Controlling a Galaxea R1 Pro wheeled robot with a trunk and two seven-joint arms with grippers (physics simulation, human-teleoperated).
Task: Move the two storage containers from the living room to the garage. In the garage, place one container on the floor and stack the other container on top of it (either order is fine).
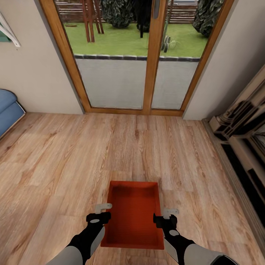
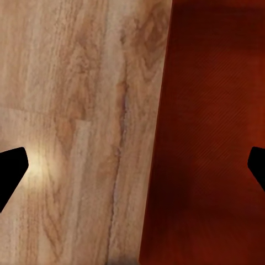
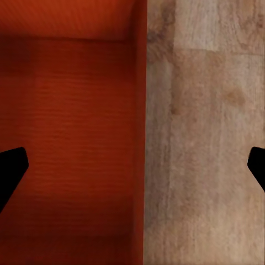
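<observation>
Matt ribbed orange-red container (image 1: 134, 213) on wood-plank floor (image 1: 73, 158).

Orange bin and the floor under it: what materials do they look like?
Storage container: probably moulded plastic, matte orange-red, thin plain walls, fine ribbed texture on the inside base; hard to rule out coated fabric. Floor: light wood planks or laminate, with visible grain, knots and plank seams, low sheen.

Orange-red, finely ribbed rectangular storage container (image 1: 134, 211); light wood-plank floor (image 1: 55, 165) with darker grain; black fingers (image 1: 98, 218); blue sofa (image 1: 7, 108); orange-brown wooden door frame (image 1: 151, 73).
</observation>
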